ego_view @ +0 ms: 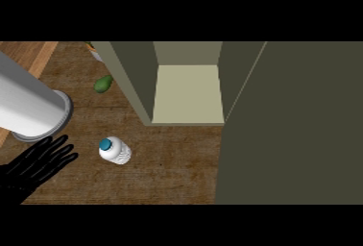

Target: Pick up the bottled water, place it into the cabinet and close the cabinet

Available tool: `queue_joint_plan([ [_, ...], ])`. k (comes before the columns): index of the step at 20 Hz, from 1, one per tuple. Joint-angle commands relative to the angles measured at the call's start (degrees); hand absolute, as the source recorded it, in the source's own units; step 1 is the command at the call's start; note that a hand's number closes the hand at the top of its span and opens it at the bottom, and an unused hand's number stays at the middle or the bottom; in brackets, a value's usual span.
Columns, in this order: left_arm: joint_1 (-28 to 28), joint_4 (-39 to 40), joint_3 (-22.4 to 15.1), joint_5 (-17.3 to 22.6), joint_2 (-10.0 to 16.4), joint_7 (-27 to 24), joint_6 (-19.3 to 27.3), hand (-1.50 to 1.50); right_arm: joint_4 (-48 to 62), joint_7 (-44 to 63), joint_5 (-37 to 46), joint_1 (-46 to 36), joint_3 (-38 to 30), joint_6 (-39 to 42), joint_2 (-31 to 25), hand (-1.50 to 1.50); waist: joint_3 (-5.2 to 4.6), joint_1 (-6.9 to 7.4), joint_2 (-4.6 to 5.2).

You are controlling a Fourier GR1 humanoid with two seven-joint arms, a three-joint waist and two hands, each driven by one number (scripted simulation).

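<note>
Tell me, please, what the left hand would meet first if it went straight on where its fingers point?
Likely the cabinet's left wall: the left hand points up-right, through the gap between the white cylinder and the bottled water, though depth is unclear.

Bottled water (114,150) on counter (170,168), left robot hand (39,161) spread beside, cabinet (135,81) open.

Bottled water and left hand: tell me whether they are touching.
Apart. The head view shows a strip of bare counter between the bottled water and the straight fingers of the left hand.
</note>
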Motion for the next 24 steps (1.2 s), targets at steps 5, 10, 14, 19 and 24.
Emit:
queue_joint_plan([
  [5, -0.95, 3.07, 3.79, 1.38, -1.38, 0.47, -4.8, -1.5, 2.41, -3.61, 3.97, 0.8, 3.94, -0.37, 1.57, -1.5, 0.0, 0.11, 0.02],
  [10, -5.26, 12.12, 6.76, -2.06, -2.82, -1.15, -7.55, -1.5, 2.58, -5.5, 1.04, 3.68, 0.87, 2.81, -1.13, -1.5, 0.0, -0.24, 0.06],
  [14, -5.47, 16.71, 9.37, -6.96, -4.71, -3.65, -10.51, -1.5, 2.86, -9.84, 7.62, 6.26, 8.77, -0.02, 1.56, -1.5, -0.02, -0.23, 0.02],
  [19, -15.7, 30.48, 11.88, -15.69, -5.82, -9.12, -15.58, -1.5, 2.08, -8.33, 5.24, 5.34, 5.6, 1.28, -0.53, -1.5, -0.07, -0.74, 0.16],
  [24, -18.19, 31.68, 11.81, -27.81, -9.92, -14.53, -13.59, -1.5, -0.44, -8.36, 5.6, 7.77, 7.04, 0.6, -0.86, -1.5, -0.04, -0.49, 0.09],
])
